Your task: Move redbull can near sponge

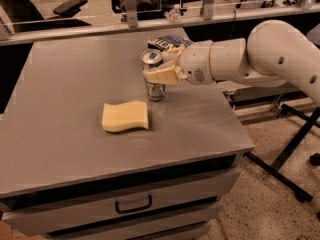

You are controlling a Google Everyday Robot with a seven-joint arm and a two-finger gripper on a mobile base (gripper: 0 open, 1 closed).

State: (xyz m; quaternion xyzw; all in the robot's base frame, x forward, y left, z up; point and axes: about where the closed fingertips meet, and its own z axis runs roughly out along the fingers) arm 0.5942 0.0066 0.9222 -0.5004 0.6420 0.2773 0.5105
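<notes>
1. The redbull can [155,90] is upright at the grey table [65,84], towards the table's far right part. Its long axis is vertical and its silver top faces up.
2. The gripper [157,66] is opening around the can's upper body. One pale finger [162,75] crosses the near side and the other sits behind the can.
3. Whether the can's base rests on the table or hangs just above it cannot be told.
4. The sponge [125,116] lies flat near the can, to its front left and not touching it. Its long axis runs left to right.
5. The white arm [260,59] reaches in from the right.
6. A dark blue snack bag [167,42] lies behind the can by the far edge.
7. A drawer [134,204] sits below the tabletop.
</notes>
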